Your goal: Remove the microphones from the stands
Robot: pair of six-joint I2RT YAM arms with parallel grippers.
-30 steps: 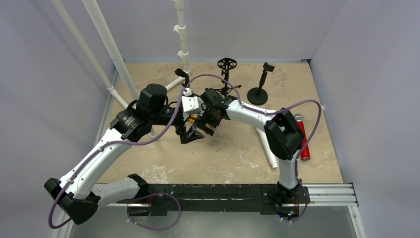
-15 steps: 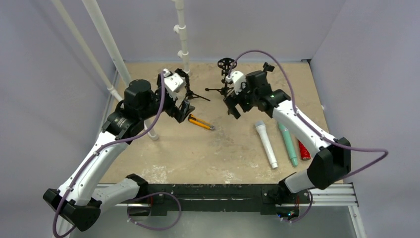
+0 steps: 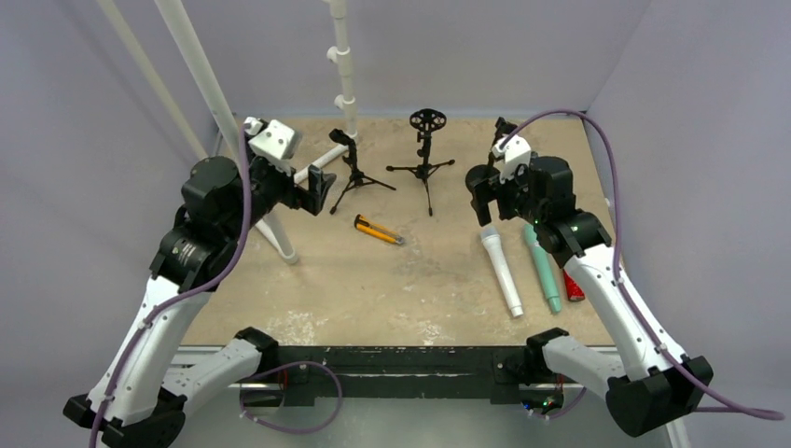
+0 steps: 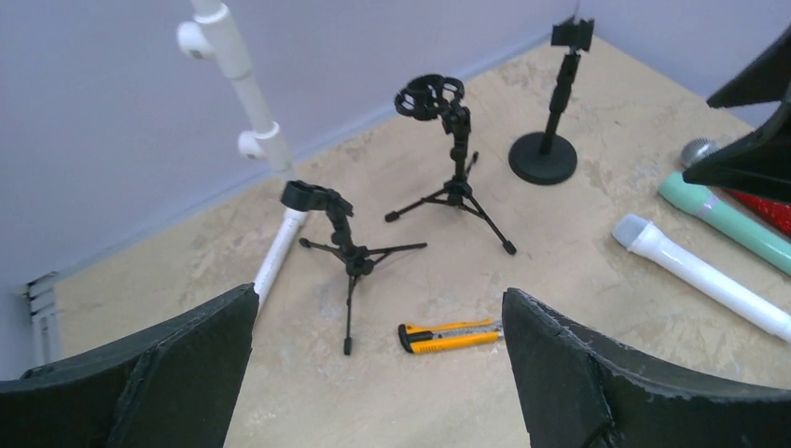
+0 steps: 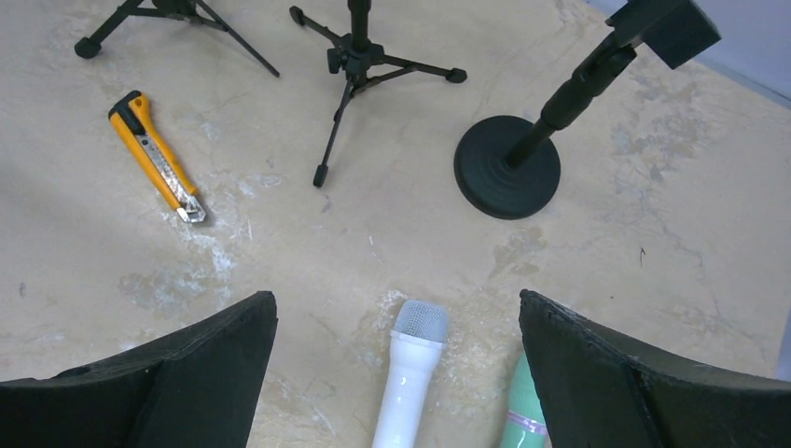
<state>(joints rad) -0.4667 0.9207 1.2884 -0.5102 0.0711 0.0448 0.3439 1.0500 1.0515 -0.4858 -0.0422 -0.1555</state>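
The right arm [image 3: 606,285] covers the round-base stand [image 3: 504,125] at the table's [image 3: 373,289] far right corner, leaving only its clip and part of its base. The red microphone [image 3: 572,285] by the right edge shows only as a strip beside that arm. In the right wrist view, the white microphone [image 5: 408,383] and green microphone [image 5: 522,411] run off the bottom. The ring-topped tripod stand [image 5: 359,56] and clip-topped tripod stand [image 5: 86,44] lose their tops.
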